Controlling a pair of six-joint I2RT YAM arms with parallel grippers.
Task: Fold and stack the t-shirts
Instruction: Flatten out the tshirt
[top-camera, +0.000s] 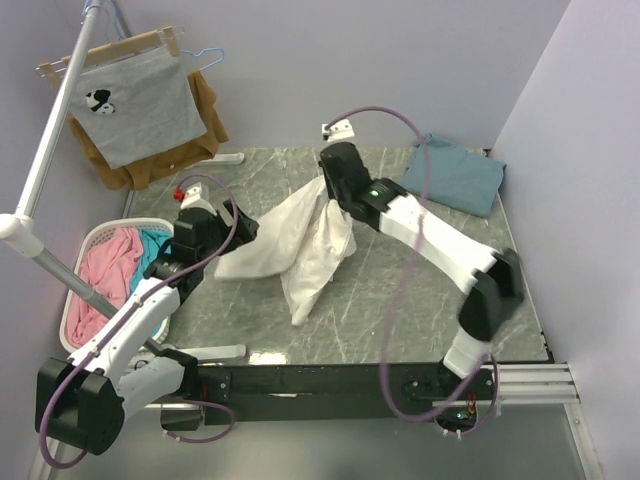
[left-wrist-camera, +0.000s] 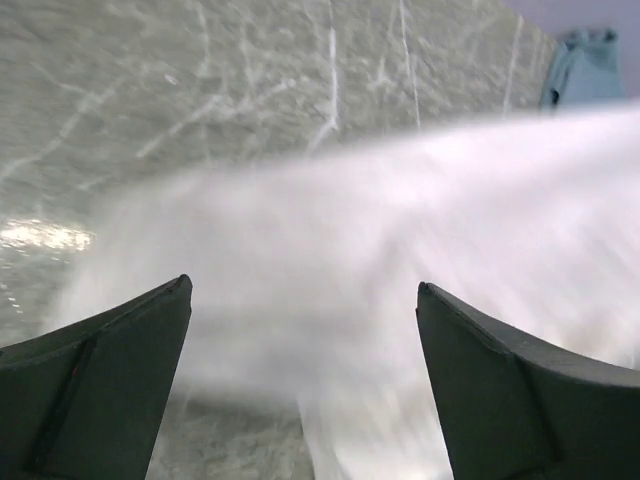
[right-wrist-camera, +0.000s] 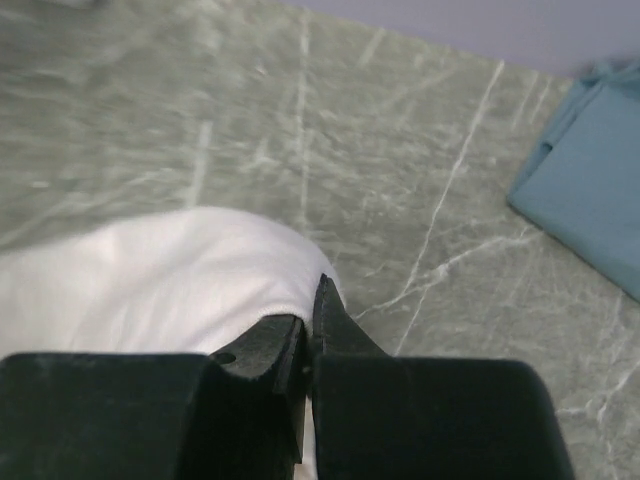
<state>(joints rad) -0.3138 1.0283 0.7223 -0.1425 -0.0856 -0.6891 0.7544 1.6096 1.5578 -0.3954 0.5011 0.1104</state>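
One white t-shirt (top-camera: 300, 250) on desk (top-camera: 400, 300) centre, peaked up, pinched in tight-closed right pincer (top-camera: 328, 188). Spread wide at its left edge, left pincer (top-camera: 238, 225). Folded flat in far right corner, teal t-shirt (top-camera: 455, 175).

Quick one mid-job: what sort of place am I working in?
Probably a staged laundry corner in a test booth: marble-look table, laundry basket of clothes, grey shirt on a hanger.
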